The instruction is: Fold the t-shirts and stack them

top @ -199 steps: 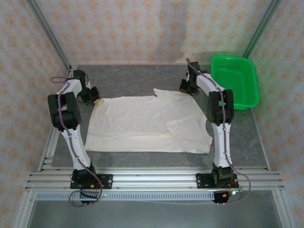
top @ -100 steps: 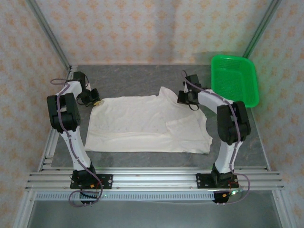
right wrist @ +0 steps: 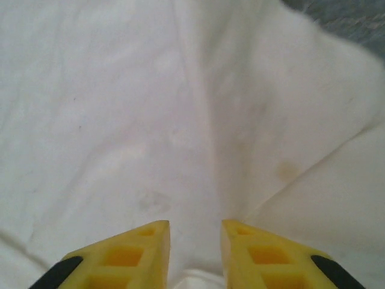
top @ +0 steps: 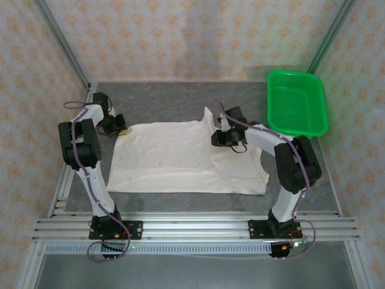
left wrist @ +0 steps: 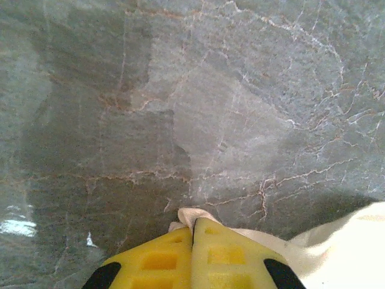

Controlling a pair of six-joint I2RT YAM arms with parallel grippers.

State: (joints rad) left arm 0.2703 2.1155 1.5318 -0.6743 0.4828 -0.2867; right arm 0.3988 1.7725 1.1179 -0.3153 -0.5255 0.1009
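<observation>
Off-white t-shirt (top: 180,159): short-sleeved, plain face up, faint specks. Spread mostly flat on grey table (top: 162,99), long axis left to right. Right part doubled over itself, fold edge visible; far-right corner peaks upward. Far-left corner bunched into small tip. Soft wrinkles across cloth.
</observation>
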